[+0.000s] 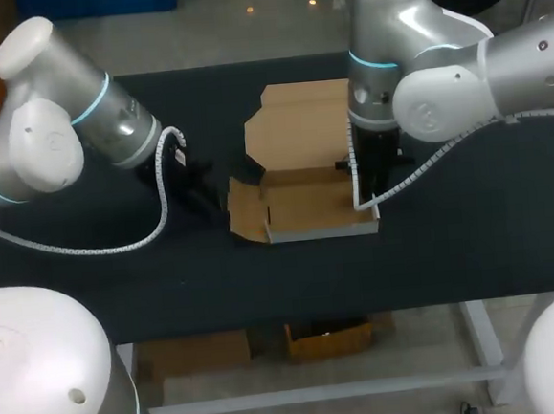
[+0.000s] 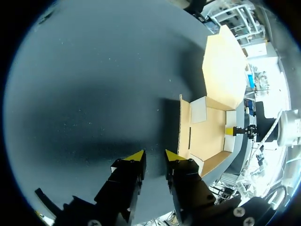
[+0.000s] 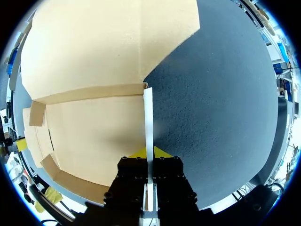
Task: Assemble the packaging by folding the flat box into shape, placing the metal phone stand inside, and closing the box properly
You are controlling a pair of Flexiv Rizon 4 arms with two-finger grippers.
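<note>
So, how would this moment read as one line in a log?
stage: box half folded, lid open | right gripper: shut on side wall | left gripper: open, empty, beside box | stand: not in view

soft, even light falls from overhead on the matte black table [image 1: 472,240]; the glossy white left arm [image 1: 32,140] carries mild highlights. in the left wrist view a broad dark shadow lies on the tabletop ahead of the left gripper [image 2: 154,157], while the brown cardboard box [image 2: 207,136] glows bright, nearly washed out in the right wrist view.
</note>
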